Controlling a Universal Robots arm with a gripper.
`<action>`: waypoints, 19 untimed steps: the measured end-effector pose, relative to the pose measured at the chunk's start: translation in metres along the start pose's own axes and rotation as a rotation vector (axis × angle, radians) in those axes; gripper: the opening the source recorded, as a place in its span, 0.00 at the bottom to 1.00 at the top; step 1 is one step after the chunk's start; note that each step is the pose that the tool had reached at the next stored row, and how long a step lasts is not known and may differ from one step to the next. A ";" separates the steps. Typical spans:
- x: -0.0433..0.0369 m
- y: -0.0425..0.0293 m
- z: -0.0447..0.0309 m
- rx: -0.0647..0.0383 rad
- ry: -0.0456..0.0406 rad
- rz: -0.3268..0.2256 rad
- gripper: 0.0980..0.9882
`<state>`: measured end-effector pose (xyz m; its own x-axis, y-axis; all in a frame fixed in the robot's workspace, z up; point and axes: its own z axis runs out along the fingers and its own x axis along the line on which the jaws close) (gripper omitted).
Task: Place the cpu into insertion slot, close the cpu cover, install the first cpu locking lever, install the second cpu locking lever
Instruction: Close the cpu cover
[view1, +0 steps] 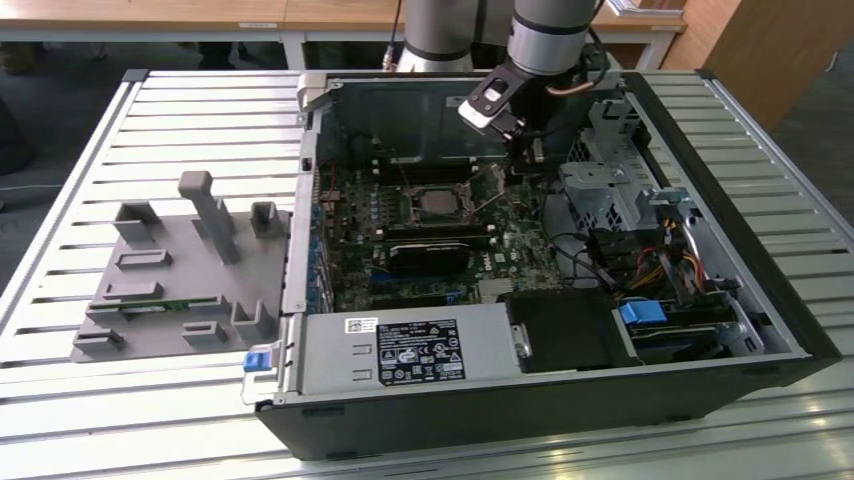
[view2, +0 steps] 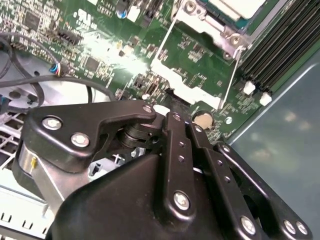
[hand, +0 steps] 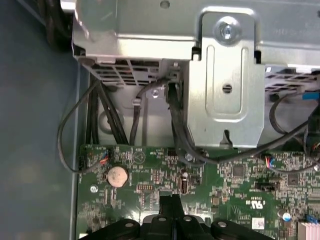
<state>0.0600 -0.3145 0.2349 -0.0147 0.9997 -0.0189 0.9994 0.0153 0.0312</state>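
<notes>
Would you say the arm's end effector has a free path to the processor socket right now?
Probably yes: the end effector hangs inside the open case just beside the socket, and nothing stands over the socket.

Gripper (view2: 184, 124) over green circuit board (view2: 192, 52)

A white sticker (view1: 363, 324) and a larger black label (view1: 420, 358) sit side by side on the silver power supply housing (view1: 327, 362) of the open computer case (view1: 534, 425) in the exterior view, their print too fine to make out. White printed markings (hand: 252, 204) dot the green circuit board (hand: 150, 175) in the first wrist view; few are legible.
</notes>
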 end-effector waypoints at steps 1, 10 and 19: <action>0.0000 -0.0015 0.0000 0.000 0.0000 0.000 0.01; 0.0001 -0.0118 -0.0003 0.000 0.0002 0.000 0.01; 0.0003 -0.0191 -0.0006 0.000 0.0001 0.000 0.01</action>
<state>0.0408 -0.3145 0.2349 -0.0147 0.9997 -0.0188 0.9994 0.0153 0.0312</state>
